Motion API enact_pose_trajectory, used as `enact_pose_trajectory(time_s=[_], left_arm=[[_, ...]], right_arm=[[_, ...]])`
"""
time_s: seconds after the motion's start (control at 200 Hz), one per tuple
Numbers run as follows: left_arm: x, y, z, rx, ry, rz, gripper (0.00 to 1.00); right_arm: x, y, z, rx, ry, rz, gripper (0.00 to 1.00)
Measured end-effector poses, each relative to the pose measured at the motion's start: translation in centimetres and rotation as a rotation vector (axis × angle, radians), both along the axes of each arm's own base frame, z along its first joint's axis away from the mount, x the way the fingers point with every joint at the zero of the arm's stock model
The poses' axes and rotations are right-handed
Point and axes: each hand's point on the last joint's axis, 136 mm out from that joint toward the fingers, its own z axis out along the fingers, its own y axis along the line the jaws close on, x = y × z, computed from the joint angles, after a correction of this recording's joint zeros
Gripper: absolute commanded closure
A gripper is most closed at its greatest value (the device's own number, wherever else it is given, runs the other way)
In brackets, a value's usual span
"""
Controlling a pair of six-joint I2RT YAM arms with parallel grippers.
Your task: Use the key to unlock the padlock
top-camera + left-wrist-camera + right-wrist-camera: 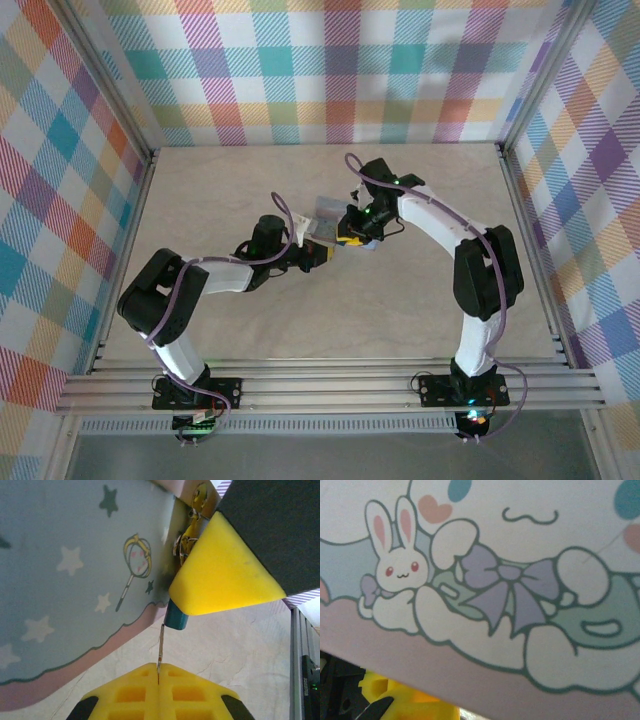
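The padlock [176, 618], a tiny teal body, pokes out from under a yellow finger [220, 575] of my right gripper [352, 238], which looks shut on it; the other finger is hidden. It hangs at the metal hasp [189, 540] of the pastel tin box [65, 580]. My left gripper [159, 674] is shut on the key [160, 647], a thin silvery blade standing straight up from between the yellow pads. The key's tip touches the padlock's lower left corner. In the right wrist view the box's cartoon face [520, 555] is very close, with a yellow finger [405, 702] below it.
Both grippers meet at the tin box [325, 213] in the middle of the beige table [250, 190]. Plaid walls [60, 170] close in the left, back and right sides. An aluminium rail [300, 650] runs along the table's edge.
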Motion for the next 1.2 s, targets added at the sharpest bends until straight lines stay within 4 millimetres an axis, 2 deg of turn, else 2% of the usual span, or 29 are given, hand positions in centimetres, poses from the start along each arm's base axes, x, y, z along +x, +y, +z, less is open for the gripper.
enact_pose_trajectory(time_s=[0.93, 1.205], left_arm=[[-0.12, -0.22, 0.16, -0.024, -0.015, -0.022, 1.00], [-0.39, -0.38, -0.32, -0.025, -0.001, -0.039, 1.00]], right_arm=[[-0.01, 0.00, 0.12, 0.012, 0.017, -0.016, 1.00], [0.01, 0.00, 0.13, 0.013, 0.019, -0.019, 1.00]])
